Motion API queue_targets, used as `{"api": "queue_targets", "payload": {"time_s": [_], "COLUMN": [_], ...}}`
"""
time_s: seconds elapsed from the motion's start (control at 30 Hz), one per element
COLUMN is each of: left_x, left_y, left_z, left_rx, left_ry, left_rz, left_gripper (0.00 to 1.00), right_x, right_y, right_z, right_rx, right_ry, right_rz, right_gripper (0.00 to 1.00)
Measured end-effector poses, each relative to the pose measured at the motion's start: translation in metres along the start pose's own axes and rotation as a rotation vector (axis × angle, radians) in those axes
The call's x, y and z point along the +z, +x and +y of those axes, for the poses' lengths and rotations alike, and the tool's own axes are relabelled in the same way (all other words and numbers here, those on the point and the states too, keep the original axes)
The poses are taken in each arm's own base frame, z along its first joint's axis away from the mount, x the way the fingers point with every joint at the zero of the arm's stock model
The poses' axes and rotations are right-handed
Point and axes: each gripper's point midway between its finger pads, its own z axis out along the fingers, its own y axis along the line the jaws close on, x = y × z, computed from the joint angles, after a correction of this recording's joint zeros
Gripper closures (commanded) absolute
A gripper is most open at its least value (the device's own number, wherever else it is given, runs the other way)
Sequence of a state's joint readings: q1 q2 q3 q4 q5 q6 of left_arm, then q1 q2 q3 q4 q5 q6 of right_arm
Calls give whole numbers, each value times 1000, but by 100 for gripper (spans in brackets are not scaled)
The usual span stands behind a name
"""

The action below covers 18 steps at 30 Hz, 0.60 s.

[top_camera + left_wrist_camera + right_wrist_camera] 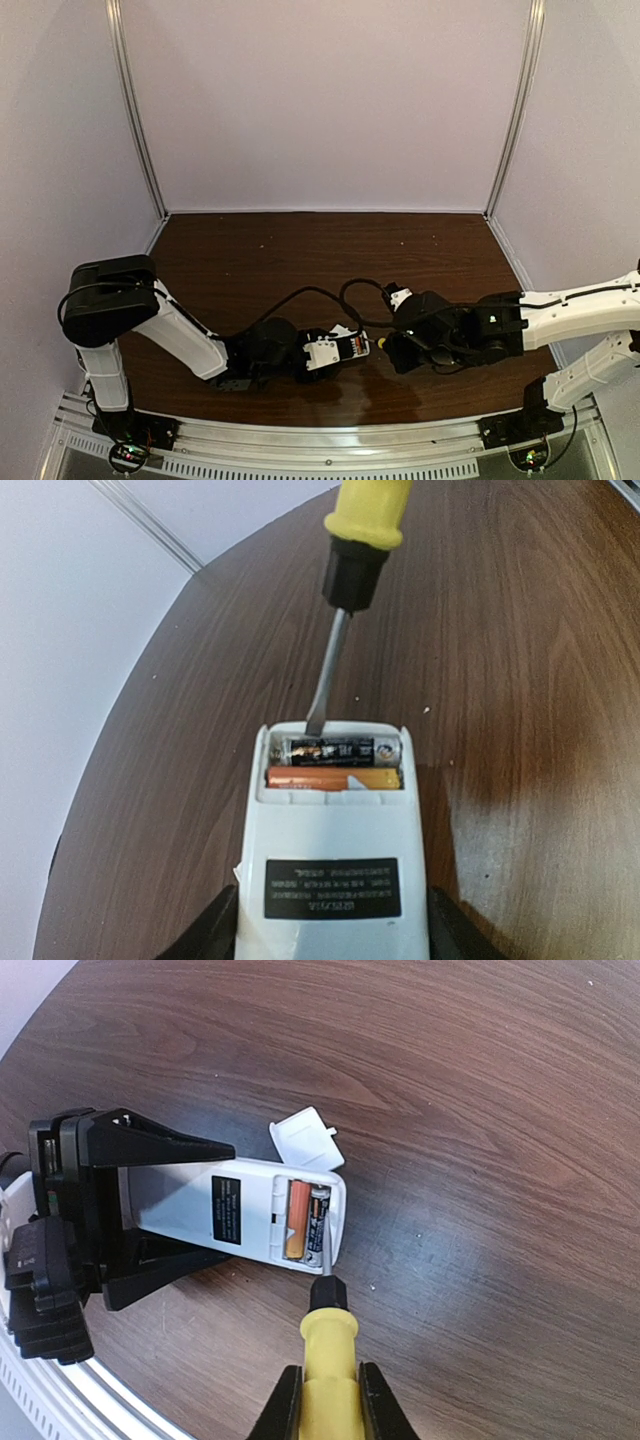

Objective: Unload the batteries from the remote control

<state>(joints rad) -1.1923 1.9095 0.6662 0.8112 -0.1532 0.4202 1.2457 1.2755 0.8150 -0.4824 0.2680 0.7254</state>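
The white remote control (335,860) lies back-up with its battery bay open. My left gripper (335,935) is shut on its near end. In the bay lie a dark battery (340,750) with a pale end and an orange battery (330,778), side by side. My right gripper (330,1410) is shut on the yellow-handled screwdriver (328,1345). The blade tip rests at the dark battery's end, against the bay's end wall. From above, the remote (328,352) sits between the left gripper (290,355) and the right gripper (405,350).
The small white flat cover piece (305,1138) lies on the dark wooden table (480,1110) beside the remote's long side, near its open end. Pale walls with metal corner posts (135,110) enclose the table. A black cable (345,295) loops over the table behind the grippers.
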Motion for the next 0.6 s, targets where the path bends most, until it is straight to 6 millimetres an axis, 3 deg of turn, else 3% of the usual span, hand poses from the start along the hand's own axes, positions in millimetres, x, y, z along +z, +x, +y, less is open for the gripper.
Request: {"api": "queue_targets", "payload": {"time_s": [0.6], "left_x": [1], "left_y": [7], "left_z": [-4], "left_rx": [4], "left_ry": [15], "left_rz": [23], "left_gripper": [100], "right_x": [11], "right_y": [5], "right_z": [2], "right_rx": [-18], "right_ry": [29], "right_rz": [34], "right_gripper": [100]}}
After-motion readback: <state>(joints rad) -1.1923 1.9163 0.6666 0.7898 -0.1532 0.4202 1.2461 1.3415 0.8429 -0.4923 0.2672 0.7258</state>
